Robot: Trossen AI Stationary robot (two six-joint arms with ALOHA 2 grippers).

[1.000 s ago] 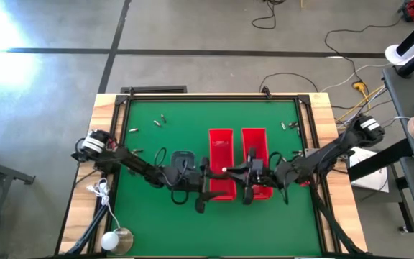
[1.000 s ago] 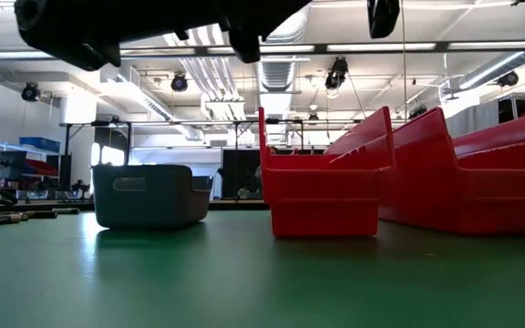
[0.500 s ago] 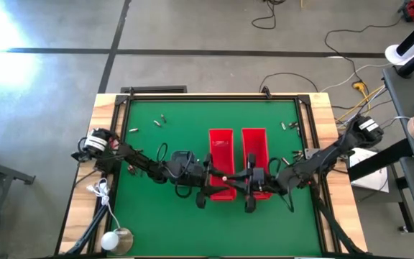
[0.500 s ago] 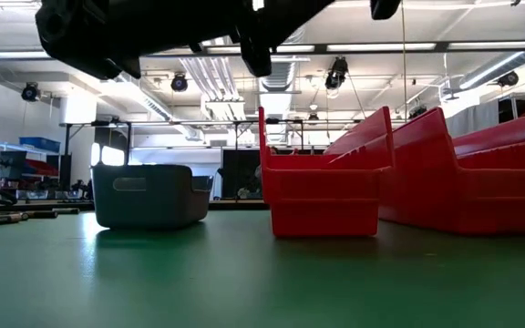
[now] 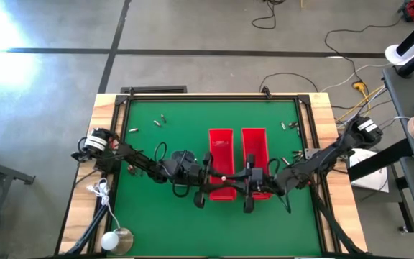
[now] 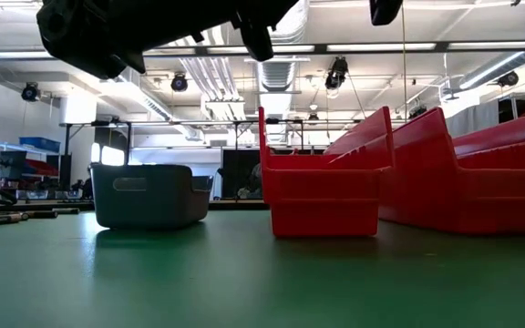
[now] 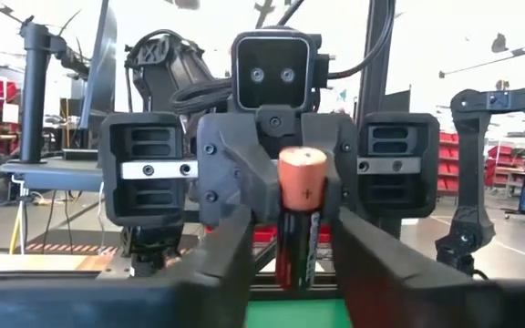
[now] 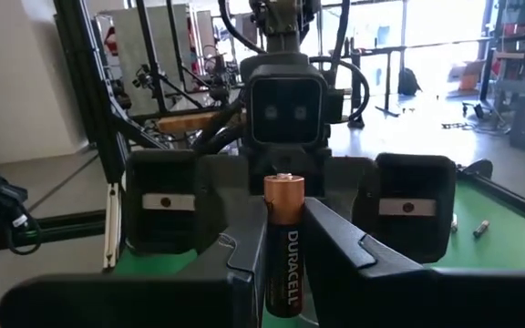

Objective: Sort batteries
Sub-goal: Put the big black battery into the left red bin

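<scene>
Quick update: over the last second the two arms have slid together above the near end of the red bins [image 5: 220, 140], and the left claw [image 7: 294, 273] has gone from half open to partly closed around the battery [image 7: 301, 214]. The battery stands upright with its copper end up, and the right claw [image 8: 283, 273] is clamped on it. To me that looks like a mid-air handoff getting started, so sorting this one is underway but it isn't in a bin yet. I honestly can't tell whether the left claw is actually pinching it or just flanking it. From above the battery's end is a bright dot between the dark claws, and the low camera cuts the claws off at the top. Other batteries [image 5: 160, 119] sit scattered at the far side of the bench [image 5: 178, 137].
</scene>
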